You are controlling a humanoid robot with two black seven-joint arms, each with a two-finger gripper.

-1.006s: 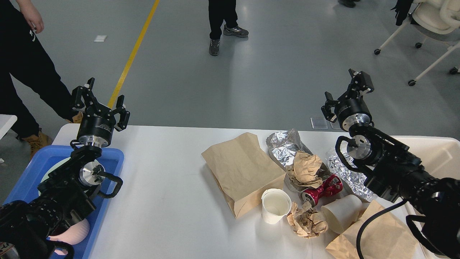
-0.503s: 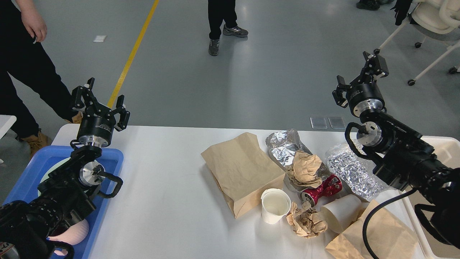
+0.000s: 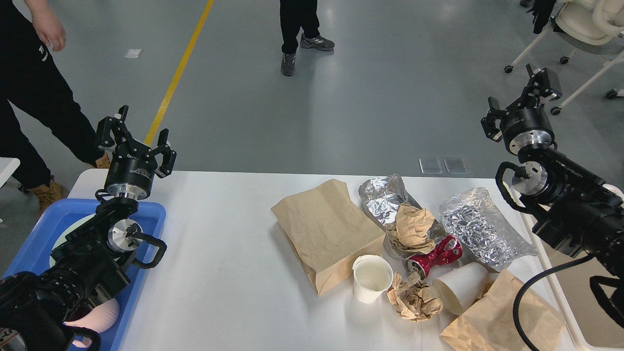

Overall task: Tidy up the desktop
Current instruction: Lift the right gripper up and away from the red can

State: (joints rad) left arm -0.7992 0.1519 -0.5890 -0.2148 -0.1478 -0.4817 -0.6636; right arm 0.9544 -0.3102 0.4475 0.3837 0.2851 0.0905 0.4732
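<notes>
While left gripper (image 3: 135,139) stays parked, fingers apart, empty, at frame left, right gripper (image 3: 522,100) has swung to upper right, fingers apart, empty. Counter (image 3: 224,273) fills lower frame; bags, foil, cups, can uncollected at lower right. Tidying barely begun.

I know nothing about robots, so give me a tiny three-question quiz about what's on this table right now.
1. True or false: the red can is crushed and lying on its side.
2. Which stands upright, open end up: A) the white cup beside the big paper bag, or B) the cup farther right?
3. Fill in: the left gripper hangs above the ____ tray.

Key: 1 true. 2 A. 3 blue.
</notes>
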